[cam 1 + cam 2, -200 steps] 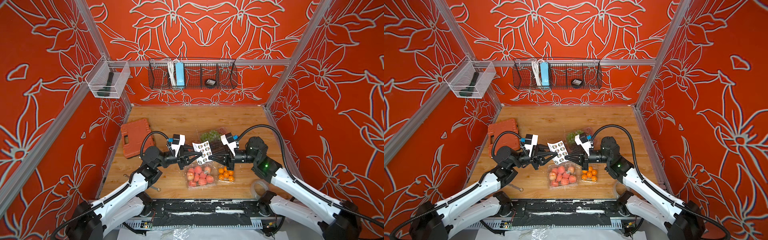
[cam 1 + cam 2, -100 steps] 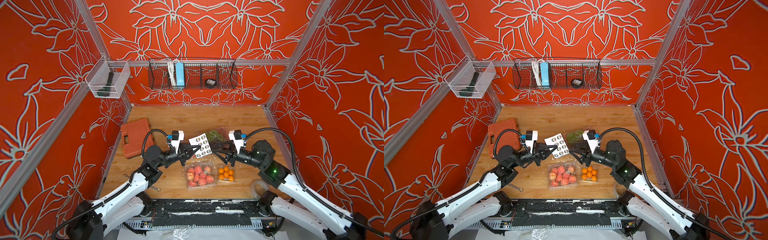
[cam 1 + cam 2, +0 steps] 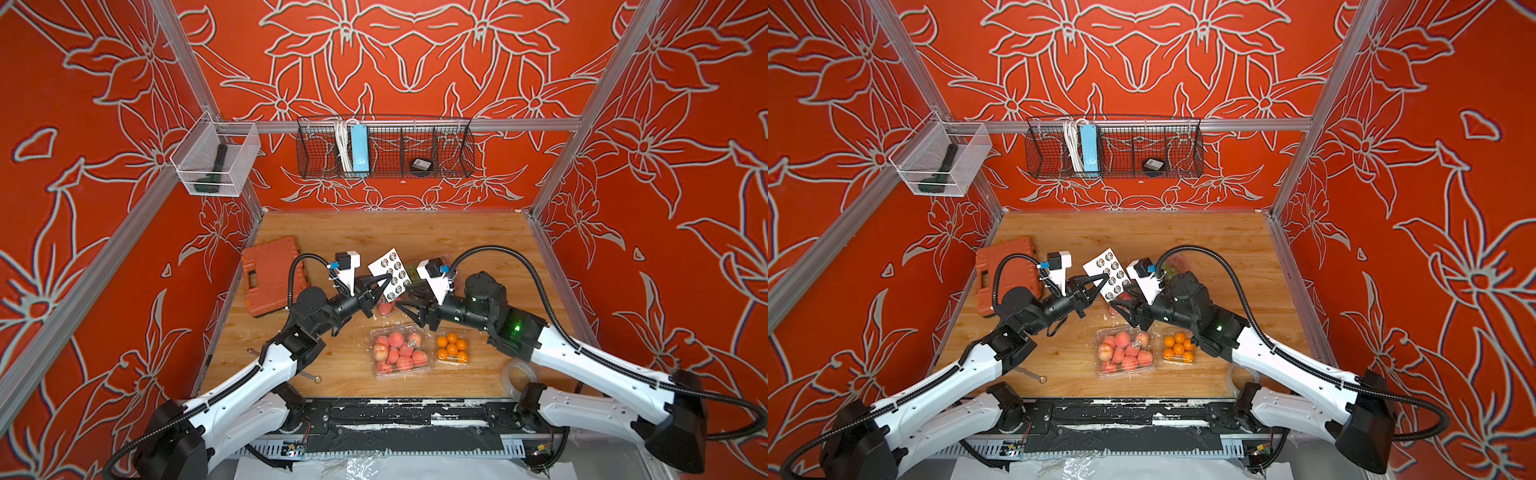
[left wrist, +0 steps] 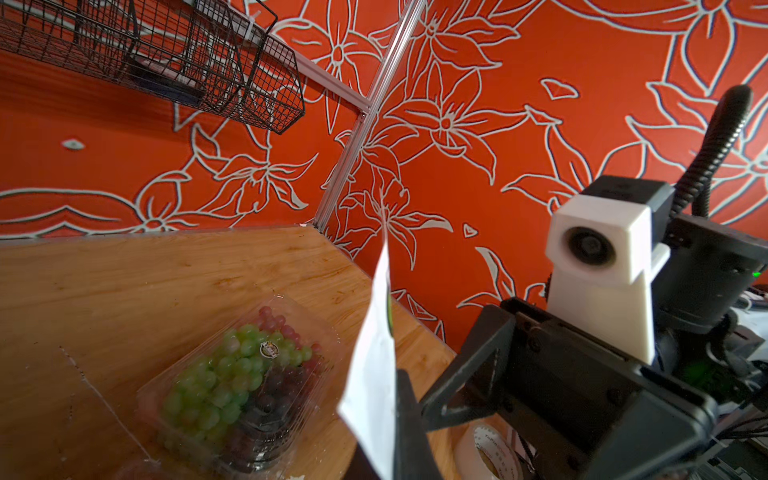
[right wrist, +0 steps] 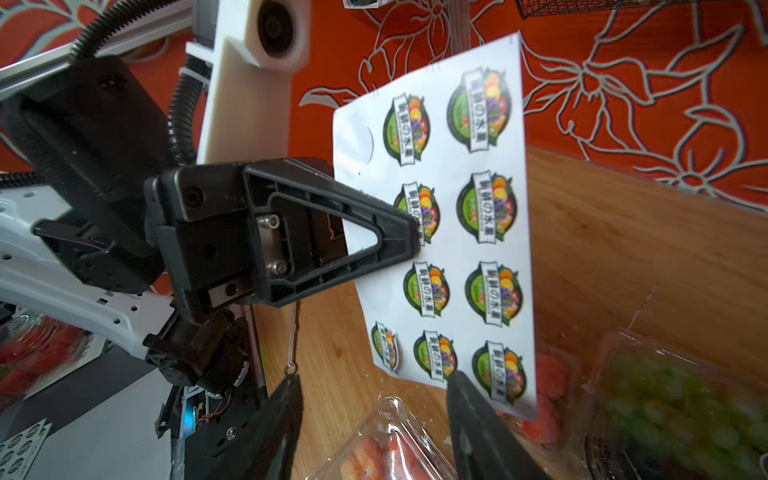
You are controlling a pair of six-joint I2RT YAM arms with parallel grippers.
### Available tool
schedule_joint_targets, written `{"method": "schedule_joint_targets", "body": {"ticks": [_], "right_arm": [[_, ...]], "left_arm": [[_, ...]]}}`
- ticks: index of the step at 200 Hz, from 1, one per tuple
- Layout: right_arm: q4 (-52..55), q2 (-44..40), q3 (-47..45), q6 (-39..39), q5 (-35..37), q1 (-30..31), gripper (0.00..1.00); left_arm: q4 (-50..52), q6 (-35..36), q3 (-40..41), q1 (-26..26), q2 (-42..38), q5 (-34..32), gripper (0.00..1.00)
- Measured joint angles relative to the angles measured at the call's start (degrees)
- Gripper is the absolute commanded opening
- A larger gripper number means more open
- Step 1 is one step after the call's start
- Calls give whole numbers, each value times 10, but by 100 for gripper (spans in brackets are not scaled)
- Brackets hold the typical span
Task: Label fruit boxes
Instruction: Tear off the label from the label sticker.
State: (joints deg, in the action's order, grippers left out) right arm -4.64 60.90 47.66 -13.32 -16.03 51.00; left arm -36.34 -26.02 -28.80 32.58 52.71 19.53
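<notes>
White sticker sheet (image 3: 391, 264) hangs pinched in the left gripper (image 3: 388, 279), while the right gripper (image 3: 411, 316) stands parted near the far edge of the large peach box (image 3: 400, 353).

Right gripper (image 3: 409, 301) has let go of the sticker sheet (image 3: 392, 274). Its jaws were pinched on it a second ago and now stand spread, close to the sheet's lower edge. Left gripper (image 3: 386, 280) has tightened fully and now carries the sheet alone, clamped on its near edge. The sheet has moved up and toward the back, away from the large peach box (image 3: 399, 353), and is tilted more steeply. Right arm's elbow has shifted in toward the middle.
</notes>
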Motion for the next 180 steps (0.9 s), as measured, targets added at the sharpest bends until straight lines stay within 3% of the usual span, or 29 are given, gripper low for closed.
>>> {"method": "schedule_joint_targets", "body": {"ticks": [44, 80, 180], "right_arm": [[-4, 11, 6, -2, -2, 1, 43], [-8, 18, 6, -2, -4, 2, 42], [-29, 43, 6, -4, -91, 2, 35]], "left_arm": [[-2, -8, 0, 0, 0, 0, 0], [-8, -16, 1, 0, 0, 0, 0], [-21, -26, 5, 0, 3, -4, 0]]}}
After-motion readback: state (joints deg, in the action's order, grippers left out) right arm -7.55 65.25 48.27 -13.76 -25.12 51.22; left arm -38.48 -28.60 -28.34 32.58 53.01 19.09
